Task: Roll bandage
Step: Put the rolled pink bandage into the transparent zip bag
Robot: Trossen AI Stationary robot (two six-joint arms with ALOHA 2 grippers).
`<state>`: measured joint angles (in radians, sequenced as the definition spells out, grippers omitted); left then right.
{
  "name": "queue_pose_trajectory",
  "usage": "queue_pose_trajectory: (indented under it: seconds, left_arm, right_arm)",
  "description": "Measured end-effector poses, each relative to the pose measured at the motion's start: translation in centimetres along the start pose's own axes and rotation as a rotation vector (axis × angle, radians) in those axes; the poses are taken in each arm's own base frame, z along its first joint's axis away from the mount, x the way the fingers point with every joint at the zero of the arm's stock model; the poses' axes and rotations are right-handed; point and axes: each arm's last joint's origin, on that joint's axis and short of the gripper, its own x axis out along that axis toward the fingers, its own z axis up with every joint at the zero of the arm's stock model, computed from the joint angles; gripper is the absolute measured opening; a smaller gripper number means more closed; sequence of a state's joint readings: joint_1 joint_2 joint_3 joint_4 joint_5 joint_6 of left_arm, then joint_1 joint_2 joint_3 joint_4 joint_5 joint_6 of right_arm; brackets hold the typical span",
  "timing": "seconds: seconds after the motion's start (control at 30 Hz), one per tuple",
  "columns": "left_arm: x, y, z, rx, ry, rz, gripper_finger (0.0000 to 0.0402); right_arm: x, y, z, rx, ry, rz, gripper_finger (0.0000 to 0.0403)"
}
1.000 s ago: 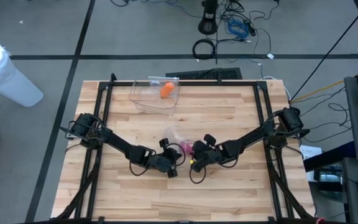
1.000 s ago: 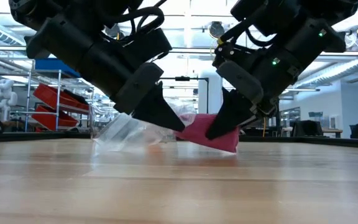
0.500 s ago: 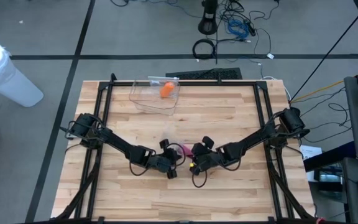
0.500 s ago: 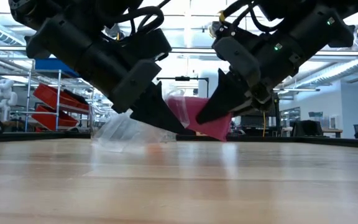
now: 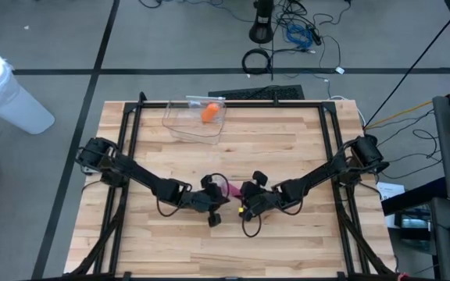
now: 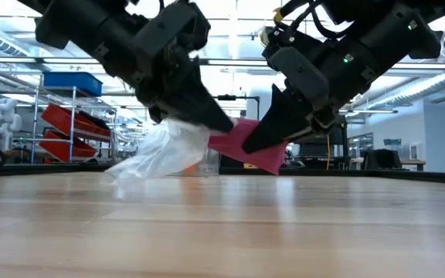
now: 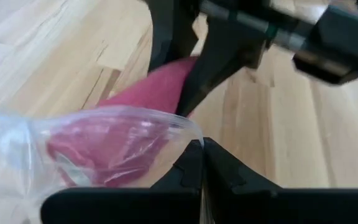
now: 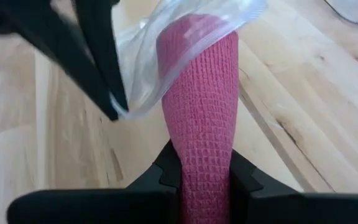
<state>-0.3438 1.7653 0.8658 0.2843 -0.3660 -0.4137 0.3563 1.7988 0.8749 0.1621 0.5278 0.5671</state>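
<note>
The wooden table [image 5: 287, 148] carries both arms meeting near its middle, a clear plastic container [image 5: 194, 119] with an orange object [image 5: 208, 112] inside standing well apart toward the far edge. The left gripper [image 6: 211, 123] has its fingers pressed together on the rim of a clear plastic bag [image 6: 157, 152], and compared with a second ago it has risen, so the bag now hangs stretched from the fingertips with only its lower corner near the tabletop rather than lying slack on the wood. The right gripper [image 6: 265, 137] pinches one end of the pink bandage [image 6: 244, 144], a flattened, textured piece; that grip has also lifted since the earlier frame, when the bandage's lower edge sat close to the table. Now the bandage is held clear of the surface between the two grippers, its far end tucked inside the mouth of the bag [image 8: 185, 43], as the right wrist view shows.
</note>
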Motion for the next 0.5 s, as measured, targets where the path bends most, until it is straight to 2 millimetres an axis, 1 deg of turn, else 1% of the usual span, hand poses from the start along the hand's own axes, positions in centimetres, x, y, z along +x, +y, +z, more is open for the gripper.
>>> queue_pose_trajectory:
  seconds: [0.17,0.37,0.5]
  left_arm:
    - [-0.3,0.0,0.4,-0.007,-0.012,-0.004,0.0007]
    - [-0.2,-0.1,0.9,-0.018,-0.059,-0.021,0.0008]
    - [-0.2,-0.1,1.5,-0.020,-0.093,-0.085,0.0008]
  right_arm:
    - [-0.4,0.6,-0.3,-0.062,-0.002,0.018,0.0047]
    - [-0.6,1.2,-0.1,-0.075,-0.042,0.056,0.0047]
    - [-0.9,1.9,0.2,-0.118,-0.049,0.073,0.0047]
